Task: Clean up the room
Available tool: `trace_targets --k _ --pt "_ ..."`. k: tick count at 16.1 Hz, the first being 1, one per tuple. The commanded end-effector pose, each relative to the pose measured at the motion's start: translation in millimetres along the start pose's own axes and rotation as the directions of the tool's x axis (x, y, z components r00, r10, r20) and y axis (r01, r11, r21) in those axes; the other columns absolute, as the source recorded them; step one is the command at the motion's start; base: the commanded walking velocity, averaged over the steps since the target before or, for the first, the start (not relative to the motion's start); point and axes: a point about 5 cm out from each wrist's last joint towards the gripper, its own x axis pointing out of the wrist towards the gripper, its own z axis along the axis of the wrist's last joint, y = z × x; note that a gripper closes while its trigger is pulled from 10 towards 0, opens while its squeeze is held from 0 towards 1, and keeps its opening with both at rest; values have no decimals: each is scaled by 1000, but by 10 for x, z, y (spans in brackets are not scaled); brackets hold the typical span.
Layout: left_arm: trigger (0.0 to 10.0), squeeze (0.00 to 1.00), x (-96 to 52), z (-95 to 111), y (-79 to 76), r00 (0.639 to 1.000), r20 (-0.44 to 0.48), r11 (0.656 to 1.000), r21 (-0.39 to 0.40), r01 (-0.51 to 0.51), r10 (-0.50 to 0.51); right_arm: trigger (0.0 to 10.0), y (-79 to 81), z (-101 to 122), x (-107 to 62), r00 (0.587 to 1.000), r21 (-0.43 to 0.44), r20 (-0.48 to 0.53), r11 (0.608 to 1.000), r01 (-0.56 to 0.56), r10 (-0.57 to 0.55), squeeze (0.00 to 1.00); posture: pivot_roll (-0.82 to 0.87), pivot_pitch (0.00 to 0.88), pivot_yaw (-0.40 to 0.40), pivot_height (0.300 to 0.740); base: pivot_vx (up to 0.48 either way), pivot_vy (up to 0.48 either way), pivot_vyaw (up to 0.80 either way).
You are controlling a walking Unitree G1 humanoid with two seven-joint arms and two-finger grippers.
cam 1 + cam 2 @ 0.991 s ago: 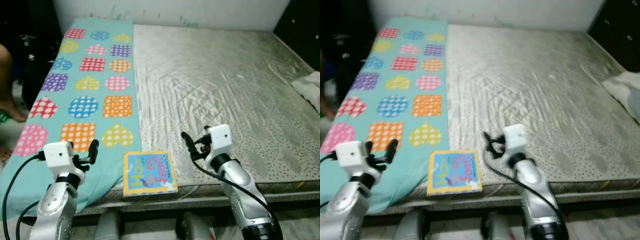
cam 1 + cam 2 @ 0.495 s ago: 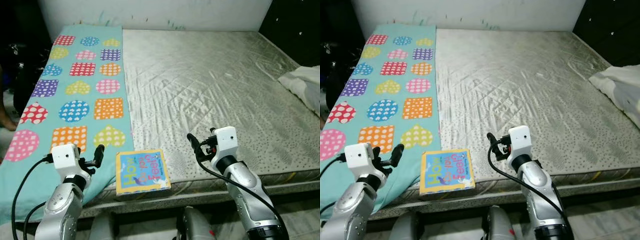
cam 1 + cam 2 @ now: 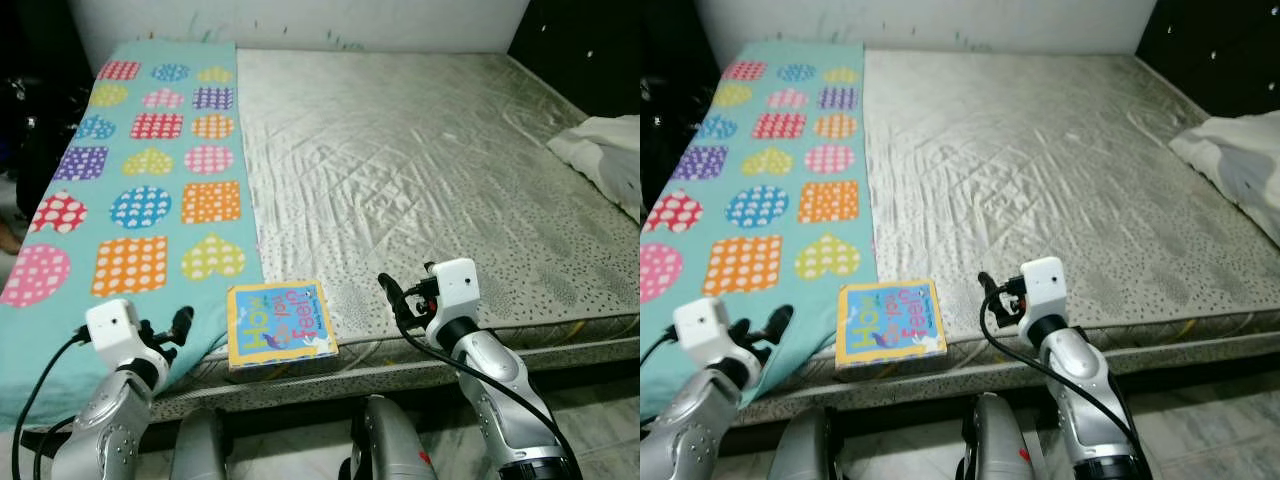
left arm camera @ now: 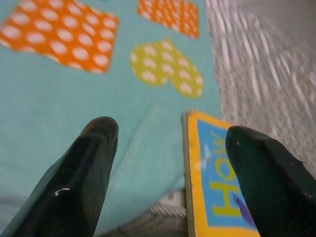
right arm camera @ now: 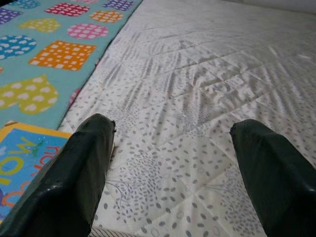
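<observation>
Left eye view: you face a bed point(image 3: 430, 170) with a bare quilted grey mattress; a teal blanket point(image 3: 150, 160) patterned with dotted hearts, circles and squares runs down its left side. A children's book point(image 3: 278, 322) with a yellow border and blue cover lies flat at the near edge of the mattress, just beside the blanket's edge. Your left gripper point(image 3: 172, 331) hovers near the book's left side over the blanket, fingers point(image 4: 81, 168) spread wide and holding nothing. Your right gripper point(image 3: 392, 295) hovers over the mattress to the book's right, fingers point(image 5: 74, 173) likewise wide apart and unloaded. A white cloth point(image 3: 600, 155) lies at the bed's right edge.
</observation>
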Motion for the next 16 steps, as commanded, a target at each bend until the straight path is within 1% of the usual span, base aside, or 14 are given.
trace_targets --k 1,4,5,6,7,8,10,11,14,15,16 --pt "10000 0 22 -27 17 999 -34 1000 -4 9 -10 10000 -30 23 -31 1000 -10 2 1000 3 -3 0 -113 117 -74 579 0 0 0" --pt "10000 0 35 -40 24 999 -49 1000 -5 13 -13 10000 -30 24 -35 1000 -11 2 1000 3 -2 0 -116 117 -75 570 0 0 0" --pt "10000 0 67 -42 -2 997 -63 999 -6 34 -34 10000 -46 26 -50 1000 -9 5 1000 11 -11 0 -122 119 -74 570 0 0 0" --pt "10000 0 93 -27 -61 996 -67 998 -2 64 -64 10000 -64 17 -62 1000 -6 -4 1000 21 -21 0 -123 118 -72 570 0 0 0" --pt "10000 0 94 -27 -71 995 -67 998 -2 68 -68 10000 -70 8 -65 1000 -2 -15 1000 27 -27 0 -123 118 -72 570 0 0 -631" --pt "10000 0 96 -54 -70 994 -86 998 4 62 -61 10000 -80 -10 -63 999 12 -30 999 36 -36 0 -123 118 -69 570 0 0 -800" --pt "10000 0 95 -59 -72 994 -91 998 -1 63 -63 10000 -76 -3 -58 999 6 -27 999 32 -32 0 -122 121 -68 570 0 0 -800" --pt "10000 0 90 -60 -56 994 -94 999 -18 51 -52 10000 -76 0 -63 999 4 -22 999 33 -33 0 -121 122 -70 570 0 0 -800" --pt "10000 0 89 -64 11 995 -96 999 -45 15 -20 10000 -80 11 -68 999 -7 -18 1000 31 -31 0 -125 125 -72 570 0 0 0" --pt "10000 0 89 -67 10 995 -94 998 -61 12 -18 10000 -82 14 -68 999 -8 -17 999 31 -31 0 -125 125 -72 570 0 0 0" --pt "10000 0 76 -56 13 997 -73 998 -67 -4 -1 10000 -88 13 -71 999 -12 -18 999 31 -31 0 -125 126 -74 570 0 0 0"
